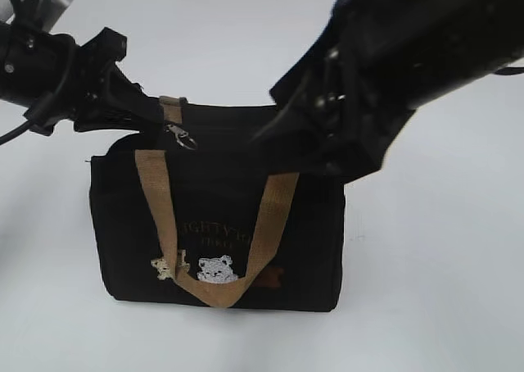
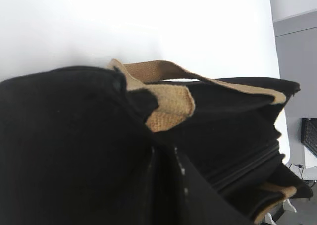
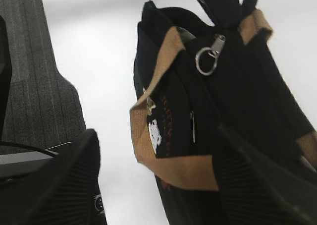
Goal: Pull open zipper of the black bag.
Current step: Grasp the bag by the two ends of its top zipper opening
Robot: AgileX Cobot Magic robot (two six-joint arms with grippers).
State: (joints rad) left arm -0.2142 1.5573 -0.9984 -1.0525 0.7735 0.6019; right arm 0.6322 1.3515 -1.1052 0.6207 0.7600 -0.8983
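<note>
The black bag [image 1: 303,249] stands upright mid-table, its tan handle hanging over the bears on its front. Along its top runs the zipper, whose silver clip-and-ring pull [image 1: 183,136] sits near the left end and also shows in the right wrist view [image 3: 208,59]. My left gripper [image 1: 151,118] reaches in from the upper left, its jaws pressed together on the bag's top-left fabric [image 2: 171,155], just left of the pull. My right gripper [image 1: 327,147] is open at the bag's top right [image 3: 158,136]. One finger [image 3: 74,185] hangs clear of the front and the other lies over the top.
The bag rests on a plain white table [image 1: 442,306]. A far tan handle [image 1: 170,108] stands up behind the pull. Grey floor [image 3: 29,61] shows past the table edge in the right wrist view, and dark equipment [image 2: 308,136] sits beyond the bag's far end.
</note>
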